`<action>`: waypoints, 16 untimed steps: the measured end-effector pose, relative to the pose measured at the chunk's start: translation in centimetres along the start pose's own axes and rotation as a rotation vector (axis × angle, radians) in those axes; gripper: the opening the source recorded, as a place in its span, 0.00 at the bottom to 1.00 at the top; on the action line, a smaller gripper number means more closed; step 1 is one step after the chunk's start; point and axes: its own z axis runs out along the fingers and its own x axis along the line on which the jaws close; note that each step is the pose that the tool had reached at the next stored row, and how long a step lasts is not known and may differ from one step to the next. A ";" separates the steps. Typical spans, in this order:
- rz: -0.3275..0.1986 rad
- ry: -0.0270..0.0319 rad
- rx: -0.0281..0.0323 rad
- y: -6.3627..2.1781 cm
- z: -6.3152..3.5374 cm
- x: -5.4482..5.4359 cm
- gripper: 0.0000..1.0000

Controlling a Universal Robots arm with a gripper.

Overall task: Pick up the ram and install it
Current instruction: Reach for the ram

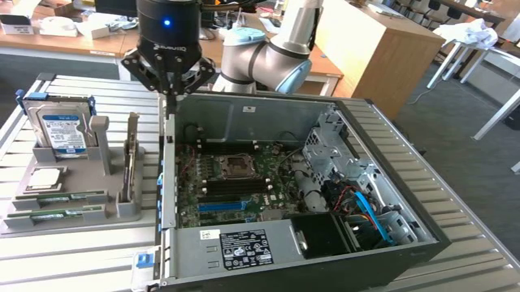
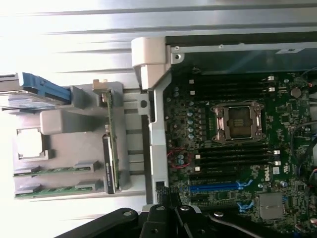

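We see gripper [image 1: 172,92] pinched shut, empty, above computer case [image 1: 243,118] rim. Ram [image 1: 61,198], one of two, lies in grey holder [image 1: 73,226] beside case. We judge it light, stiff, fragile; take by long edges.

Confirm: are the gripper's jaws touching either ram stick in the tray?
Apart. Exterior view: the gripper hangs over the edge of the computer case, while both ram sticks lie in the tray to that view's left, a clear gap between.

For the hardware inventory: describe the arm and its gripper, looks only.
The arm has silver-grey tubes and rounded joints, one with a pale blue cap. The gripper is black, with a glowing blue light and white lettering on its body.
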 end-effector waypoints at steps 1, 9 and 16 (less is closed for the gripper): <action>0.000 0.0000 0.0000 -0.01 0.00 0.2 0.10; 0.000 0.0001 0.0000 -0.13 -0.05 1.7 0.10; 0.000 0.0000 0.0000 -0.22 -0.08 3.0 0.10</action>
